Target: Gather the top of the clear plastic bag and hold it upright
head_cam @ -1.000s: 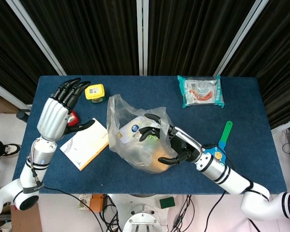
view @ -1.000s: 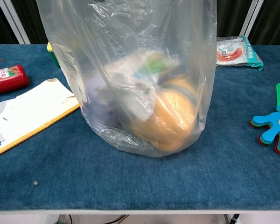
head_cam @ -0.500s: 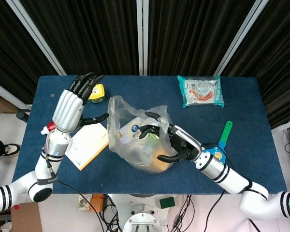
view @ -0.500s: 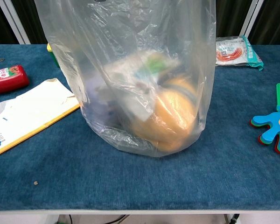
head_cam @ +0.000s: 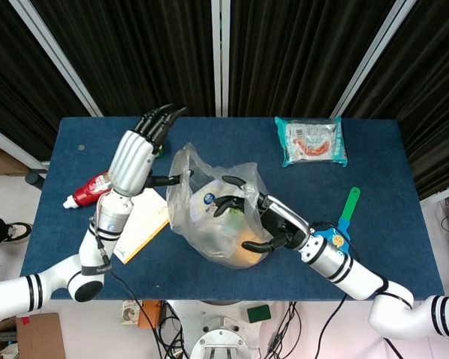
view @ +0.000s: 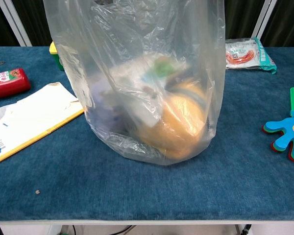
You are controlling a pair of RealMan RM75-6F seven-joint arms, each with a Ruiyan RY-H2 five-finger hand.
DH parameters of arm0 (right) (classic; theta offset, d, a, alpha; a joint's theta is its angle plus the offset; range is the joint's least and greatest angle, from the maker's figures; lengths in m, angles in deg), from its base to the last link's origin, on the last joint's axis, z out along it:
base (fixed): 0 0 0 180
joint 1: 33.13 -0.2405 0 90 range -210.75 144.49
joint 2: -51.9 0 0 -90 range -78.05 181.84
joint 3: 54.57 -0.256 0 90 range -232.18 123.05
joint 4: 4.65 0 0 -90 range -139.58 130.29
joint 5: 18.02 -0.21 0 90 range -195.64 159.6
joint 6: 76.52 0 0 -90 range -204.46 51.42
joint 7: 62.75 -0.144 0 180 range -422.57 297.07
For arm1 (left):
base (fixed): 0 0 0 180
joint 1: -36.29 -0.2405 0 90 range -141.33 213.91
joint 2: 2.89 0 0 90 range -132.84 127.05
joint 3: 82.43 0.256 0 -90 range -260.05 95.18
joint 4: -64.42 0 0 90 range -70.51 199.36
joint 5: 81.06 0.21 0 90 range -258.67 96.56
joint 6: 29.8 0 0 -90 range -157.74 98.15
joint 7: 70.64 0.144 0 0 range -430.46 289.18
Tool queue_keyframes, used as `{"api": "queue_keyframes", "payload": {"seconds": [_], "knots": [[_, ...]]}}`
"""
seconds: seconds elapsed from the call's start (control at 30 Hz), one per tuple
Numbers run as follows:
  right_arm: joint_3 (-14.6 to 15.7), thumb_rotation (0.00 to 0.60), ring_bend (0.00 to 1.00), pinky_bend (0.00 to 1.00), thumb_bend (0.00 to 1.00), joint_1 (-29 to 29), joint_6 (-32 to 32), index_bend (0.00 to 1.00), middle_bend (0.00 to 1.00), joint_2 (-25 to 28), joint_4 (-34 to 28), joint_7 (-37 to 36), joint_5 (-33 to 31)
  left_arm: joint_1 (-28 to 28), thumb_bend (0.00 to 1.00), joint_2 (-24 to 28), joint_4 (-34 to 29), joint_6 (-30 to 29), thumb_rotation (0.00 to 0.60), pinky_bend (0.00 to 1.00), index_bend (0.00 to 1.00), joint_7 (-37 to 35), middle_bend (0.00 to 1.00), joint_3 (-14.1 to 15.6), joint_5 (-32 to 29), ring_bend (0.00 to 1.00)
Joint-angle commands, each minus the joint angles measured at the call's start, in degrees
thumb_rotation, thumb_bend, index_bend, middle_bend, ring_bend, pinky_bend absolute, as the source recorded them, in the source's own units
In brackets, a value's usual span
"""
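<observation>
Clear plastic bag [head_cam: 213, 217] stands mid-surface, its mouth ungathered. Right hand [head_cam: 258, 221] grips its rim; left hand [head_cam: 138, 153], fingers spread and empty, hovers beside it. If the film slips, the bag probably slumps and spills the orange [view: 181, 122].

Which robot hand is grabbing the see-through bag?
The right hand: its fingers curl over the clear plastic bag's top, while the left hand hovers open beside it.

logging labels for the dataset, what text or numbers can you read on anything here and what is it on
Nothing can be read for certain.
Red bottle: label print blurred.
Yellow-edged booklet: a small blue mark, not legible.
Teal snack packet: print too small.
Items inside the clear plastic bag: labels blurred by the film.
</observation>
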Motion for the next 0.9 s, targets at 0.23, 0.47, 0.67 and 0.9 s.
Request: {"api": "queue_keyframes", "payload": {"seconds": [0.23,0.47,0.67,0.9], "knots": [[0.0,0.562,0.13,0.13,0.21,-0.2,-0.1,0.02,0.29,-0.1,0.2,-0.4,-0.3,1.4,0.03,-0.7,-1.6,-0.5,0.600,0.16,0.07,1.7,0.15,-0.9,-0.7,0.09],[0.0,0.562,0.13,0.13,0.21,-0.1,0.1,0.02,0.29,0.1,0.1,-0.4,-0.2,1.4,0.03,-0.5,-0.6,0.0,0.600,0.16,0.07,1.7,0.15,0.7,-0.3,0.09],[0.1,0.563,0.13,0.13,0.21,0.1,0.2,0.02,0.29,0.3,0.0,0.1,-0.5,2.0,0.00,-0.8,-0.3,0.8,0.600,0.16,0.07,-0.4,0.15,1.0,-0.2,0.09],[-0.1,0.562,0.13,0.13,0.21,0.0,0.0,0.02,0.29,0.2,0.2,0.3,-0.9,2.8,0.00,-0.8,-1.6,1.1,0.600,0.16,0.07,-1.5,0.15,0.1,-1.5,0.09]]}}
